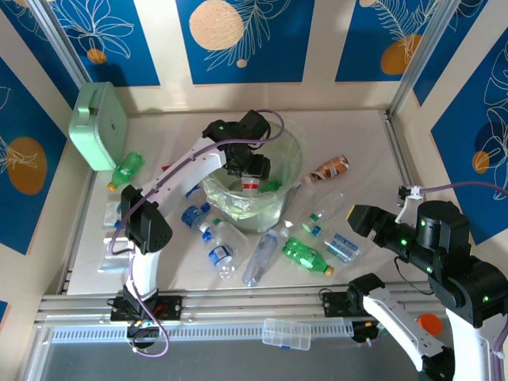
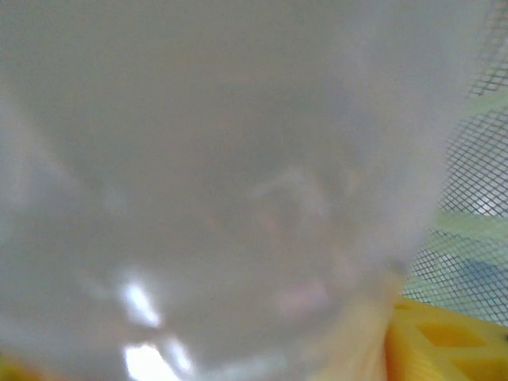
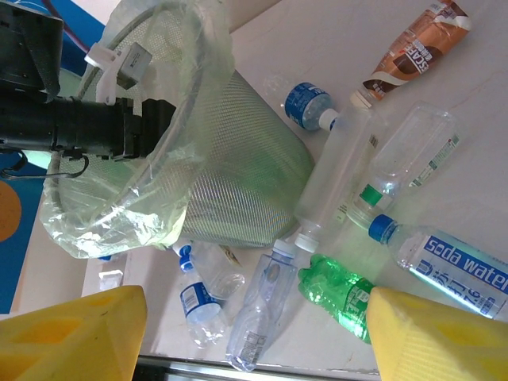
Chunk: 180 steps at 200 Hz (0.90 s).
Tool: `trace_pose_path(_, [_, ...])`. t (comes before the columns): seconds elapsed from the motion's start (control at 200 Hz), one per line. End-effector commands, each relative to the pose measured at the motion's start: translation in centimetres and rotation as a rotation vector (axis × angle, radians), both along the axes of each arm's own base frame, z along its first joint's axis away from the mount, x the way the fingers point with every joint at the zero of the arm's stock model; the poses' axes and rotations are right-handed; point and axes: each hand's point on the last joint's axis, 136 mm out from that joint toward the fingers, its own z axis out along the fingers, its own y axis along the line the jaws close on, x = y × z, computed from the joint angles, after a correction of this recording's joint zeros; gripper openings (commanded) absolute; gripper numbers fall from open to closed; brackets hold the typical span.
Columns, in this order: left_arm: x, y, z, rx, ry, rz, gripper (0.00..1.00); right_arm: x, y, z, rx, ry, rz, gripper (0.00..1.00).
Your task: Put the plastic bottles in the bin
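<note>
The bin [image 1: 292, 151] stands mid-table, its mesh wall [image 3: 238, 175] lined with a clear bag. My left gripper [image 1: 250, 171] hangs inside it, open, one yellow finger [image 2: 448, 341] far to the side. A blurred clear bottle [image 2: 238, 182] lies right in front of that camera. A red-banded bottle [image 1: 251, 187] is still at my left gripper's fingers, and a green one [image 1: 271, 185] lies in the bin. My right gripper [image 1: 363, 217] [image 3: 254, 333] hovers open and empty over the loose bottles: a green one [image 3: 337, 290], a crumpled clear one [image 3: 262, 317] and a blue-labelled one [image 3: 452, 258]. Another green bottle [image 1: 127, 169] lies at the far left.
A mint-green case [image 1: 99, 125] leans on the left wall. A brown-labelled bottle [image 1: 329, 168] lies right of the bin. A flat clear box [image 1: 286, 333] rests on the front rail. Small clear packets [image 1: 111, 216] sit at the left edge.
</note>
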Motion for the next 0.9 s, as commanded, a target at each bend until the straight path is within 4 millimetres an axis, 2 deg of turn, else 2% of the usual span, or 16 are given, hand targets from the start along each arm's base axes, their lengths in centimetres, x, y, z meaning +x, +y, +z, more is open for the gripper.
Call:
trace_pose_path(0.0, [-0.2, 0.0, 0.4, -0.01, -0.002, 0.02, 0.71, -0.3, -0.5, 0.4, -0.012, -0.028, -0.009, 0.74])
trace_pose_path(0.1, [-0.1, 0.4, 1.3, -0.011, -0.024, 0.034, 0.75, -0.5, -0.5, 0.5, -0.014, -0.032, -0.003, 0.74])
trace_pose_path(0.335, [-0.4, 1.0, 4.8, -0.046, -0.078, 0.046, 0.76, -0.9, -0.1, 1.2, -0.005, -0.045, 0.027, 0.74])
trace_pose_path(0.445, [-0.8, 0.5, 7.5, -0.119, -0.113, 0.017, 0.75, -1.2, 0.5, 2.2, 0.012, -0.053, 0.064, 0.74])
trace_pose_path(0.6, [-1.6, 0.6, 12.5, -0.236, -0.215, -0.012, 0.74, -1.8, 0.8, 2.6, -0.001, -0.065, 0.109, 0.74])
trace_pose_path(0.765, [-2.6, 2.1, 18.0, -0.323, -0.353, -0.02, 0.74, -1.8, 0.3, 1.4, -0.032, -0.023, 0.09, 0.74])
trace_pose_path(0.84, [-3.0, 3.1, 19.4, -0.332, -0.397, -0.008, 0.73, -1.6, 0.2, -0.1, -0.038, 0.045, 0.066, 0.73])
trace_pose_path(0.895, [-3.2, 3.9, 19.7, -0.319, -0.419, 0.008, 0.73, -1.2, 0.4, -1.8, -0.044, 0.121, 0.058, 0.73])
